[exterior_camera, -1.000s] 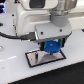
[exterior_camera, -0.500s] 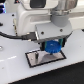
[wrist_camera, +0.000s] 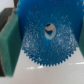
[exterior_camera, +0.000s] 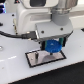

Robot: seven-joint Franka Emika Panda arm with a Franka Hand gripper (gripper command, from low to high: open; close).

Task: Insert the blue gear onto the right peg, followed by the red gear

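Note:
The blue gear is a toothed bright-blue disc, held tilted between the fingers of my gripper, which is shut on it. It hangs just above the right part of the black-bordered white plate. In the wrist view the blue gear fills most of the picture, its centre hole showing, with a green finger pad pressed against its edge. The right peg is hidden beneath the gear and gripper. A short dark pin stands on the plate's left part. The red gear is out of view.
The white arm body and a black cable rise over the table behind the plate. White table surface surrounds the plate.

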